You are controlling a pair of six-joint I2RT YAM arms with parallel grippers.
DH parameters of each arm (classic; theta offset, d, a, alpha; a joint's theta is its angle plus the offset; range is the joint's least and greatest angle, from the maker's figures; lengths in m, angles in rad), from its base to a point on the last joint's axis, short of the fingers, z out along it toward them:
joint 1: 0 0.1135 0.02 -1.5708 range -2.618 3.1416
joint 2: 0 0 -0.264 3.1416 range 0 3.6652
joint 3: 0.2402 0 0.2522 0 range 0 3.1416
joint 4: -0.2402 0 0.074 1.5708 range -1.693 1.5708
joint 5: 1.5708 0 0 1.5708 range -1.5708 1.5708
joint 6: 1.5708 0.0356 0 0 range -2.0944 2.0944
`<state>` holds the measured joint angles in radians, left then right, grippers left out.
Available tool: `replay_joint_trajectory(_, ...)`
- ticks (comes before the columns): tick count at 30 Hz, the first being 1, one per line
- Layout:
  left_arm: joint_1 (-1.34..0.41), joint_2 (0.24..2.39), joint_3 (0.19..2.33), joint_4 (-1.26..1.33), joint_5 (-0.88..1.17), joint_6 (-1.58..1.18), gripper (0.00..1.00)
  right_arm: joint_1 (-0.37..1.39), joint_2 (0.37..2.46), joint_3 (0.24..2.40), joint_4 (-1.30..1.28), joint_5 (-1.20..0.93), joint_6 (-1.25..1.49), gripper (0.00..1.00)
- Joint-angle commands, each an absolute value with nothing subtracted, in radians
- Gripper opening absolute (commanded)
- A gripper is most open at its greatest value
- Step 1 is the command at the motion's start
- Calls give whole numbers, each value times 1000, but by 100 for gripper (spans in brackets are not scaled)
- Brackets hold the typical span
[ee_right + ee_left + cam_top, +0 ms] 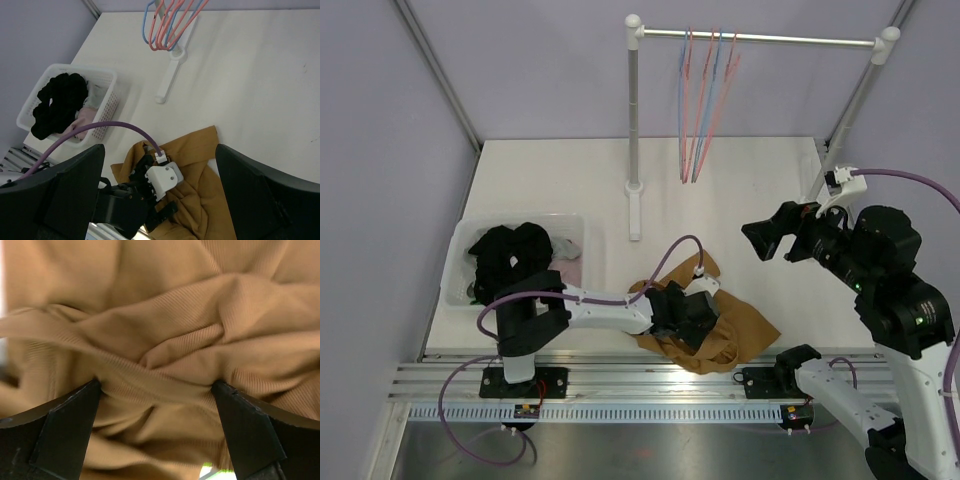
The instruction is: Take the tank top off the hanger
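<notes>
The mustard tank top (740,335) lies crumpled on the table near the front edge, off any hanger. Several bare pink and blue hangers (705,100) hang on the rail at the back. My left gripper (692,322) is down on the tank top (165,330). Its jaws stand wide open, with folds of fabric bunched between the fingertips (85,395). My right gripper (757,240) is raised above the table to the right, open and empty. It looks down on the tank top (210,200) and the hangers (167,25).
A white basket (460,270) holding black and pink clothes stands at the left. The rack's post and foot (635,215) stand mid-table behind the tank top. The rail (790,40) spans the back.
</notes>
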<state>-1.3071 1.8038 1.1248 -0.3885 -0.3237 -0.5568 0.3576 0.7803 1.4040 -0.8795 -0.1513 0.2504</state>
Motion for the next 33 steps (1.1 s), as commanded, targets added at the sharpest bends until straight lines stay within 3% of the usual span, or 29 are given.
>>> replay_joint_trajectory(1,-1321,1870,1163,-353,-304,-609,90,356,736,1405,-870,-173,259,100)
replay_joint_trajectory(4,-1321,1888,1132,-330,-282,-630,48,354,712,1397,-865,-196,264,99)
replay_joint_trajectory(5,-1321,1878,1126,-328,-284,-640,14,354,709,1397,-865,-196,264,100)
replay_joint_trajectory(6,-1321,1847,1114,-336,-302,-649,4,354,703,1399,-871,-192,264,99)
replay_joint_trajectory(7,-1321,1821,1114,-351,-322,-655,0,356,700,1402,-882,-181,262,99)
replay_joint_trajectory(18,-1227,1344,1221,-756,-701,-638,0,354,681,1427,-910,-164,247,99)
replay_joint_trajectory(24,-1080,1156,1348,-899,-742,-554,0,354,684,1433,-913,-155,238,99)
replay_joint_trajectory(33,-838,1062,1552,-1054,-720,-436,0,354,699,1440,-893,-158,238,100)
